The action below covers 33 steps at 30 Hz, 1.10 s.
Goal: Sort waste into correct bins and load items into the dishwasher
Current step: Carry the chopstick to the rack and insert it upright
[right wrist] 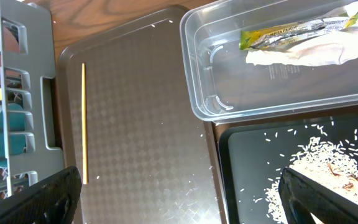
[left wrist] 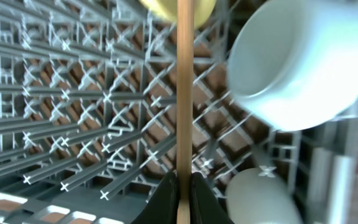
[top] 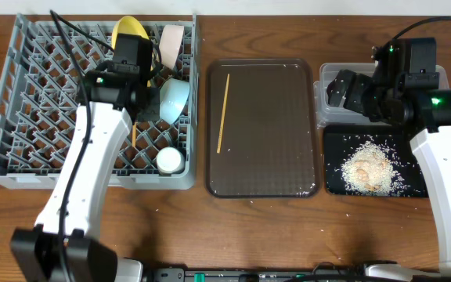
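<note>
Chopstick of thin pale wood (left wrist: 184, 93) sits clenched in the left gripper (left wrist: 184, 190), pointing straight out ahead of the fingertips over the large square grey plastic dish rack (left wrist: 55, 124), whose lattice and pegs lie below. Beyond the stick's far end is the round yellow plate (left wrist: 179, 6). Ahead of this gripper and off to one side, the light-blue bowl (left wrist: 297, 62) sits in the rack. Close beside the fingers on that same side is the small white cup (left wrist: 260, 199).

The right gripper (right wrist: 179, 205) is released, jaws spread wide with nothing between them. Under it lies the dark-brown textured serving tray (right wrist: 142, 124), where a second thin wooden chopstick (right wrist: 83, 121) rests near the rack-side finger. Ahead of the other finger is the clear rectangular plastic tub (right wrist: 191, 87), holding the green-and-orange snack wrapper (right wrist: 297, 28) and the crumpled white tissue (right wrist: 303, 55). Just by that finger, the shallow glossy black tray (right wrist: 235, 186) carries whitish rice scraps (right wrist: 328, 155)
</note>
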Each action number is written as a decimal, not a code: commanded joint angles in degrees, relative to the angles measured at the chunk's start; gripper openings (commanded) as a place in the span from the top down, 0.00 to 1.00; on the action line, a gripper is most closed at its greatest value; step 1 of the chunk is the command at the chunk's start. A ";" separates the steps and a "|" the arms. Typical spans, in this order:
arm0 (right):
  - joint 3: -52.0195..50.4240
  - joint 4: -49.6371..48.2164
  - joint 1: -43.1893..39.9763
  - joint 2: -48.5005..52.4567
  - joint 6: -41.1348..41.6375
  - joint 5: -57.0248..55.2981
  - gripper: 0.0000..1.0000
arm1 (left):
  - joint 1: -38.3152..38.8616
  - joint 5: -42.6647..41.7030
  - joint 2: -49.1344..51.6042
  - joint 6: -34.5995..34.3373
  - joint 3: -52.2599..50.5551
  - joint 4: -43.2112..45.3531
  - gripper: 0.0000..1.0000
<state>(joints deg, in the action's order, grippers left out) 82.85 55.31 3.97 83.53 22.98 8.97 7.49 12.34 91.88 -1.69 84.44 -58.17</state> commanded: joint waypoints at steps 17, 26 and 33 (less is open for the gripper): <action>0.17 0.00 0.17 0.07 -0.35 -0.15 0.01 | -3.82 1.16 11.04 1.88 -1.38 0.72 0.58; 0.17 0.00 0.17 0.07 -0.35 -0.17 0.01 | -1.90 -14.93 2.75 -0.48 3.56 2.58 0.53; 0.17 0.00 0.17 0.07 -0.35 -0.15 0.01 | 8.33 -20.48 1.66 -4.66 3.19 10.38 0.53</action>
<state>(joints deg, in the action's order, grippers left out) 82.85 55.33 3.97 83.53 22.98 8.99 11.84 -3.97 92.07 -4.10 87.48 -48.97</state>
